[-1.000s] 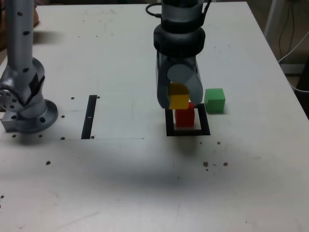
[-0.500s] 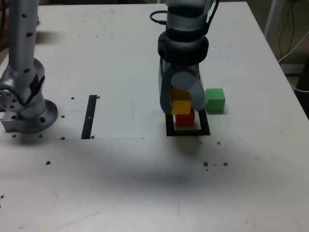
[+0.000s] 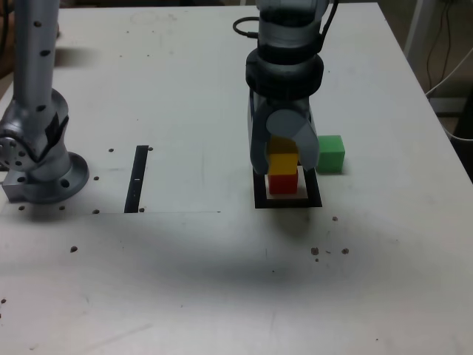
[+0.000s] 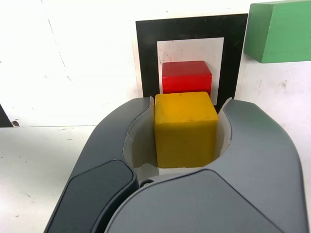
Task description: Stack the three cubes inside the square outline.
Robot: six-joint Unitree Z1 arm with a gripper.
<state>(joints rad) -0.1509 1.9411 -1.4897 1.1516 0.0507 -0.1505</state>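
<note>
We see the grey gripper (image 3: 283, 164) clamped on the matte yellow cube (image 3: 282, 163), directly above the matte red cube (image 3: 282, 182) inside the thick black square outline (image 3: 288, 201). The wrist view shows the jaws pressing the yellow cube's sides (contact with the red one we cannot judge), while both views place the matte green cube (image 3: 330, 153) on the white table (image 3: 222, 281), just beyond the outline's corner.

Bright even overhead light, soft shadow on the table (image 3: 222, 259) in front of the arm (image 3: 284, 66), exterior view slightly soft, wrist view sharper, white surface near washed out
</note>
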